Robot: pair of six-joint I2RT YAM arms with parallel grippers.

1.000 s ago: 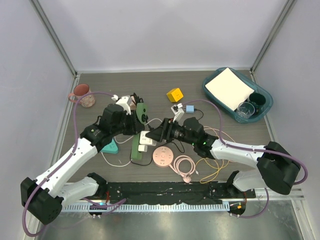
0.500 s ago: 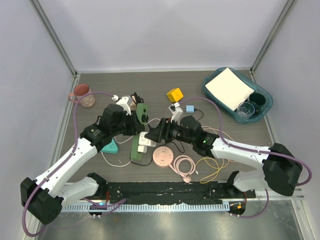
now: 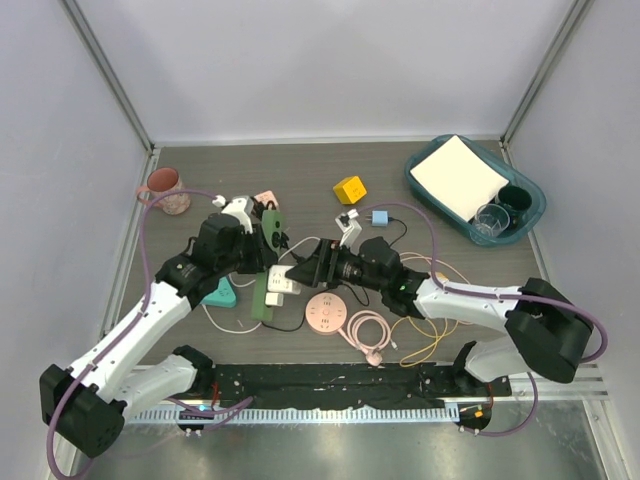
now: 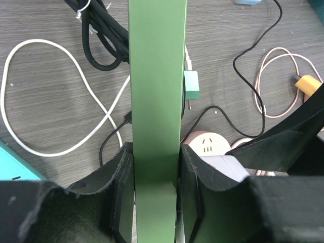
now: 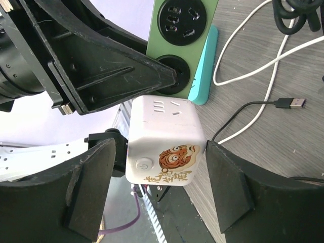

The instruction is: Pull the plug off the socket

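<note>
My left gripper (image 4: 156, 197) is shut on the long green power strip (image 4: 157, 91), both pads pressed on its edges; the strip also shows in the top view (image 3: 261, 292), held tilted above the table. A white cube plug (image 5: 164, 144) with a tiger picture sits against the strip's face (image 5: 183, 20), below a black round socket (image 5: 174, 76). My right gripper (image 5: 162, 147) is open around this cube: the right finger (image 5: 228, 187) touches it and the left finger (image 5: 93, 182) stands a sliver off. In the top view the cube (image 3: 283, 283) lies between both grippers. Its prongs are hidden.
A pink round socket (image 3: 325, 313) and a coiled pink cable (image 3: 368, 332) lie near the front. White and black cables (image 4: 61, 101) trail under the strip. There is a teal triangle (image 3: 220, 294), a yellow cube (image 3: 349, 189), a pink mug (image 3: 165, 188) and a teal bin (image 3: 478, 190) back right.
The left arm has shifted the green strip a little to the left and turned it more upright. The right gripper has followed leftward, staying at the white cube.
</note>
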